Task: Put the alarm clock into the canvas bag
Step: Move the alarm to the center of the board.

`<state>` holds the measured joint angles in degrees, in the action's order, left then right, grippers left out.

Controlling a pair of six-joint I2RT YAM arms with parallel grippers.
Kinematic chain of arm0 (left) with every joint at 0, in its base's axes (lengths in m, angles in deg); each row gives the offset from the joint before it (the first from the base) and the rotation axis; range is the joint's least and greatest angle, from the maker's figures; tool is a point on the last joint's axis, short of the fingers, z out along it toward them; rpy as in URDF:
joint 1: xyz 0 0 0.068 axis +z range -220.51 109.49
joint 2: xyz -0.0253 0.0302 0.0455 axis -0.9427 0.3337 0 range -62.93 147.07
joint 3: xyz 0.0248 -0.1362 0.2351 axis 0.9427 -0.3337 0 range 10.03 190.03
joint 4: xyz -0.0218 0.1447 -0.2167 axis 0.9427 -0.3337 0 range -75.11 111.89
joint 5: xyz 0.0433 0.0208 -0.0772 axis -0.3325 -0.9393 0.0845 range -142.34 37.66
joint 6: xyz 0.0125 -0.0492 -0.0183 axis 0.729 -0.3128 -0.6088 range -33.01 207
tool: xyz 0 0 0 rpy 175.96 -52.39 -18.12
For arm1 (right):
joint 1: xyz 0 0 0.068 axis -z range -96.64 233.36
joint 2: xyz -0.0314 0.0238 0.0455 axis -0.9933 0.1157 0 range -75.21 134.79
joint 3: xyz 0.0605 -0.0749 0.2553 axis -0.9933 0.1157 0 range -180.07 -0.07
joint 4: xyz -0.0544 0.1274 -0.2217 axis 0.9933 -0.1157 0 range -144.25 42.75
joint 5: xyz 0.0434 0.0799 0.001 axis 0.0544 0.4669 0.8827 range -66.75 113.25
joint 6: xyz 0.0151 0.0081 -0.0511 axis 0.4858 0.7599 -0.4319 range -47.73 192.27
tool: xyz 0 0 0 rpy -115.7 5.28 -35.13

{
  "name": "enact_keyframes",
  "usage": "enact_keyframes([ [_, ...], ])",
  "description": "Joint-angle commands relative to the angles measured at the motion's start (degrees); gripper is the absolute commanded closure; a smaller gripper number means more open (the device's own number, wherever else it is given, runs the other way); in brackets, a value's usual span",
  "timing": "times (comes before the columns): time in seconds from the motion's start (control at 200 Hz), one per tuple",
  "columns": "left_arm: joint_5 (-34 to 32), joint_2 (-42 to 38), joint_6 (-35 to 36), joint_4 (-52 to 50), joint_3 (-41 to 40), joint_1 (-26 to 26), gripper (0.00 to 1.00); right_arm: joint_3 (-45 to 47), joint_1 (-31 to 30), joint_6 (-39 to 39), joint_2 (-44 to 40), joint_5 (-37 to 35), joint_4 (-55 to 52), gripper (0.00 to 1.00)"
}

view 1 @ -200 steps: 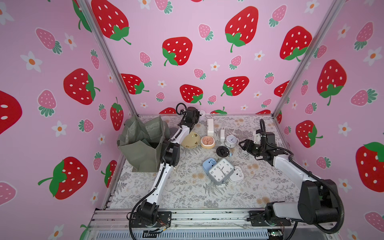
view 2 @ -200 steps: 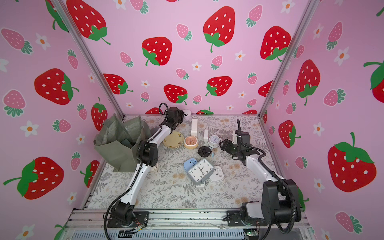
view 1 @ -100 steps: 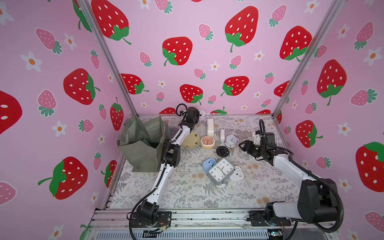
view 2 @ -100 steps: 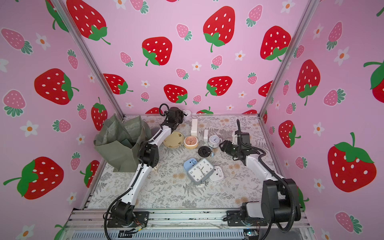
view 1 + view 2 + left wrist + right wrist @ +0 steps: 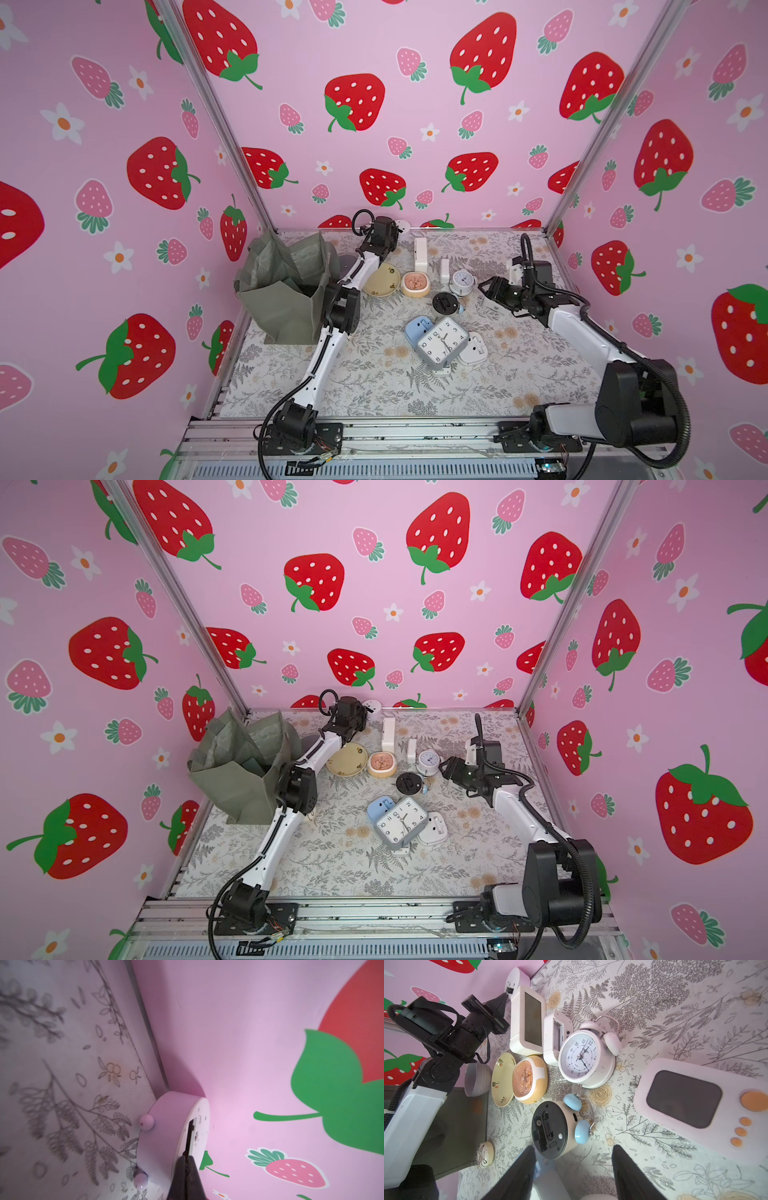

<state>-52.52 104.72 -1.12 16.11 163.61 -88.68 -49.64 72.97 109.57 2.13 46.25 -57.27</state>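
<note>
No change since last second: left gripper (image 5: 187,1159) closed at round pinkish-white plastic alarm clock (image 5: 158,1126); right gripper (image 5: 573,1148) open, empty; olive-grey canvas bag (image 5: 282,307) unreached.

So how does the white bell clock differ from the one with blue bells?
The white bell clock has white bells; the blue-bell clock has light blue ones. The white bell clock shows its dial, the blue-bell clock its black back. Both are round, with two bells, resting on the table.

Canvas bag (image 5: 278,307) left — clocks (image 5: 442,343) right of it
</note>
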Motion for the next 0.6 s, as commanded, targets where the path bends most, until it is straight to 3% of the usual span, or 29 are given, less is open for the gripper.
enact_keyframes([
  [0.0, 0.98, -3.64, 0.25, -13.26, -6.52, 0.15, 1.00, -2.44, 0.73, -0.88, -1.76, 0.24, -1.29, 0.38],
  [0.21, 2.72, -8.48, 0.93, -21.32, -13.02, 0.65, 1.00, -3.30, 1.41, -0.60, -2.00, 0.37, -1.36, 0.38],
  [0.595, 5.08, -21.58, 3.79, -23.29, -28.64, 1.55, 1.00, -3.42, 1.74, 0.58, -3.34, -0.06, -0.33, 0.38],
])
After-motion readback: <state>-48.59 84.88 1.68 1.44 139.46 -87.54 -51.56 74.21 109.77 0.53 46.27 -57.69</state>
